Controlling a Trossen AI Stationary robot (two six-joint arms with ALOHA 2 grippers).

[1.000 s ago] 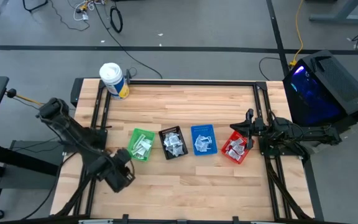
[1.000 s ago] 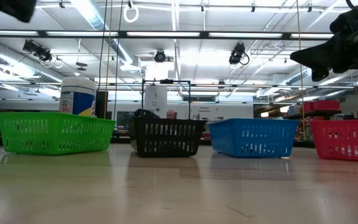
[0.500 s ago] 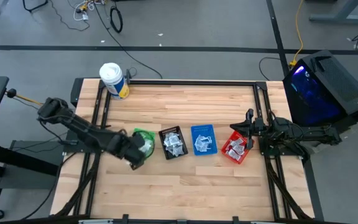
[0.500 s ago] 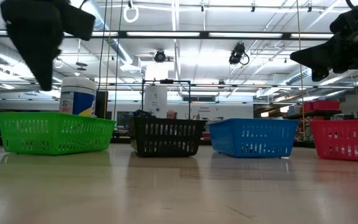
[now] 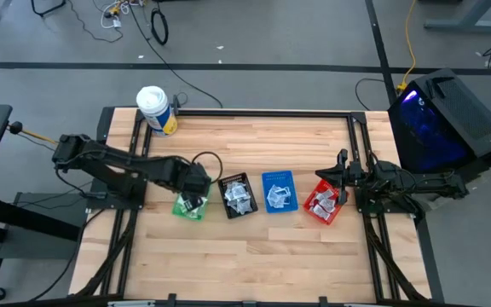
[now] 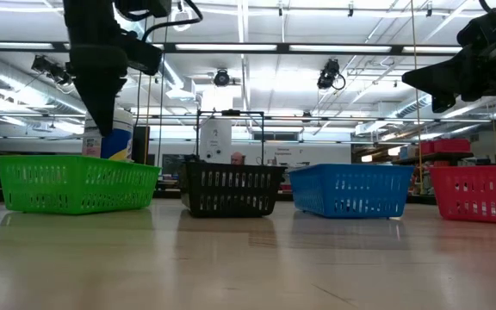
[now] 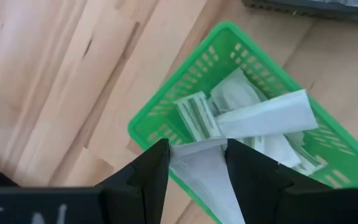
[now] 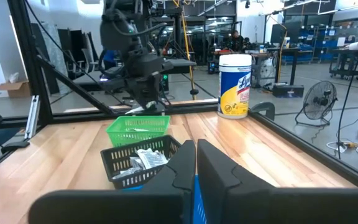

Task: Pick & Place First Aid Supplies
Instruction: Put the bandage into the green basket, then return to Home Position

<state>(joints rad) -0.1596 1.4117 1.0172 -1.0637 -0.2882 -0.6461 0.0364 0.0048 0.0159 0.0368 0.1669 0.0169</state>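
Note:
My left gripper (image 5: 196,183) hangs over the green bin (image 5: 186,209), pointing steeply down, shut on a flat white sachet (image 7: 199,171). In the left wrist view its fingers (image 7: 197,149) stand above the bin's rim (image 7: 166,106), and more white and greenish-printed sachets (image 7: 253,118) lie inside the bin. In the low view the gripper (image 6: 103,129) is low over the bin (image 6: 76,182). My right gripper (image 5: 341,166) waits shut at the table's right edge, level, next to the red bin (image 5: 324,202). My left gripper pinches the white sachet between its two fingers, at one end of it (image 7: 194,163). The fingers come from above, pointing steeply down. The sachet is held low over the green bin; how far back it reaches between the fingers does not show.
Green, black (image 5: 238,195), blue (image 5: 278,191) and red bins stand in a row across the table's middle, each with sachets in it. A white tub with a yellow-blue label (image 5: 156,111) stands at the far left corner. Bare wood lies along the near side.
My left gripper has swung from the table's near left part toward the far right, ending over the green bin. Its wrist has rolled on the way, and its height is about the same. The fingers keep their gap.

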